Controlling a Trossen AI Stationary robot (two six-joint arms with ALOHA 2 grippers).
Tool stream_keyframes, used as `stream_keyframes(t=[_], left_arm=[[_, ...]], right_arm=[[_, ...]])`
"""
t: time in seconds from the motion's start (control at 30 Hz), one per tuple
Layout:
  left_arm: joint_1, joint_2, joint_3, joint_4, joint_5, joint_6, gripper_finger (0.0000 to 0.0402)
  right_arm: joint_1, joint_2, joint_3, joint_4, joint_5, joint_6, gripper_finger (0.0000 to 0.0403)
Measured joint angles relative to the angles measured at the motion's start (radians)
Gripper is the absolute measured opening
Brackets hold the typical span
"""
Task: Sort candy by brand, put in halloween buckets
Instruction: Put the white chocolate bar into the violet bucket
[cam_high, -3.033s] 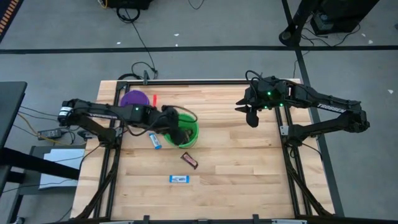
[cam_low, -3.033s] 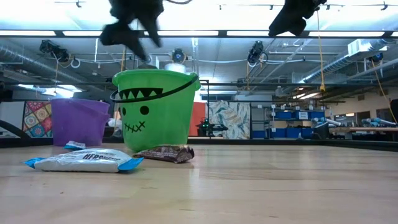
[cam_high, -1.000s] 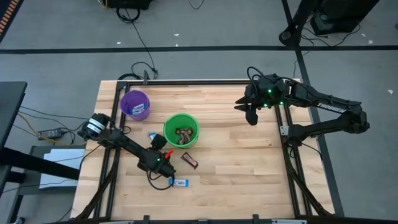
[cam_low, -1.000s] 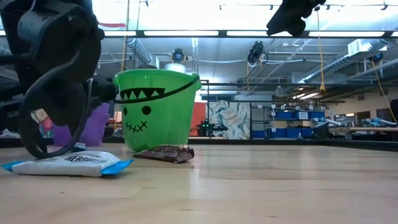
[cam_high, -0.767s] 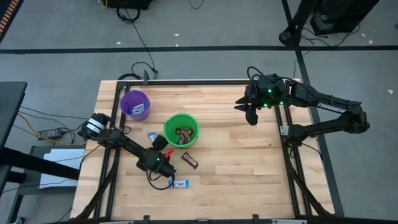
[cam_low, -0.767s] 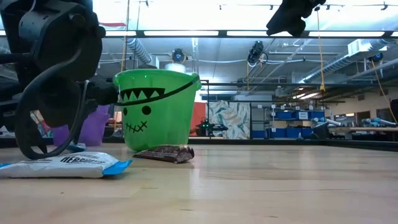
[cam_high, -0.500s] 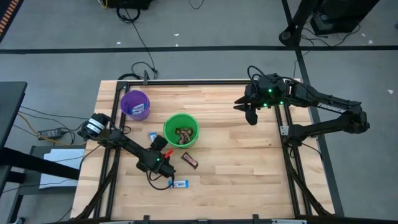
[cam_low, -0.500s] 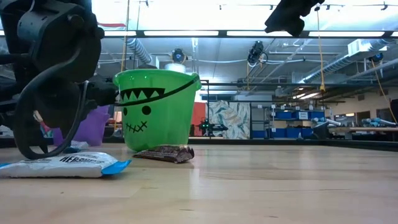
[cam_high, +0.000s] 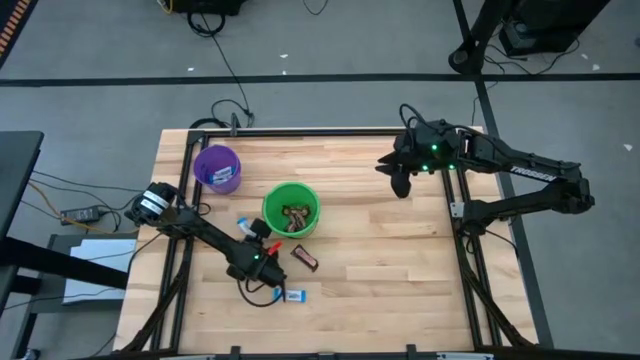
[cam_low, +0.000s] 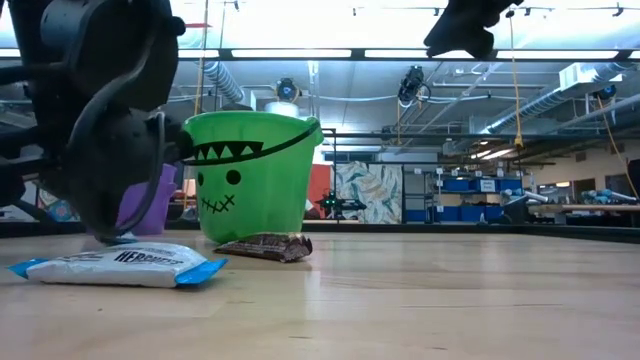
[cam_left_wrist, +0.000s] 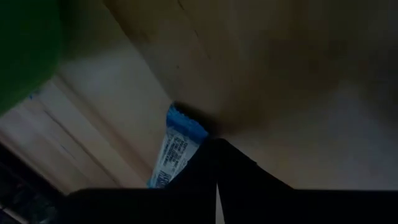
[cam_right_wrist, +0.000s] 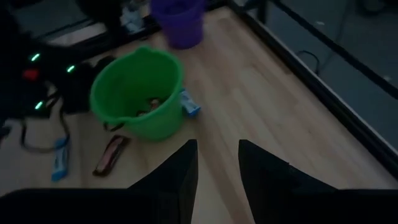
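A blue-and-white candy (cam_high: 294, 295) lies flat near the table's front, left of centre. My left gripper (cam_high: 277, 293) is low at the other blue-and-white candy, fingers shut (cam_left_wrist: 216, 186). A dark brown candy (cam_high: 305, 258) lies just in front of the green bucket (cam_high: 266, 208), which holds brown candies (cam_high: 292, 213). The purple bucket (cam_high: 199, 167) stands at the far left. The other blue-and-white candy (cam_high: 246, 222) lies left of the green bucket. My right gripper (cam_high: 399, 187) hovers open high over the table's far right, with nothing between its fingers (cam_right_wrist: 217, 165). My left gripper is shut at the blue-and-white candy left of the green bucket, coming slanting down from the table's left. The wrapper runs in under the fingers, which hide the place of contact. The candy (cam_low: 120, 265) lies flat on the table.
The green bucket (cam_low: 250, 180) stands just behind and to the right of the left gripper, with the brown candy (cam_low: 265, 246) at its foot. Bare wood spreads across the table's right half and front right (cam_high: 400, 280).
My left gripper has shut at the blue-and-white candy left of the green bucket and has moved toward the table's front and a little left. The candy has barely moved, still flat on the table.
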Motion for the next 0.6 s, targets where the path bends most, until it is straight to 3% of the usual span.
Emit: stream_keyframes(t=[0.3, 0.6], left_arm=[[-0.015, 0.0, 0.006, -0.021, 0.006, 0.001, 0.0001], [-0.018, 0.0, 0.102, -0.179, 0.009, -0.074, 0.0001]], right_arm=[[0.002, 0.0, 0.0, 0.002, 0.036, 0.12, 0.0128], [0.051, 0.0, 0.0, 0.002, 0.012, -0.014, 0.0128]])
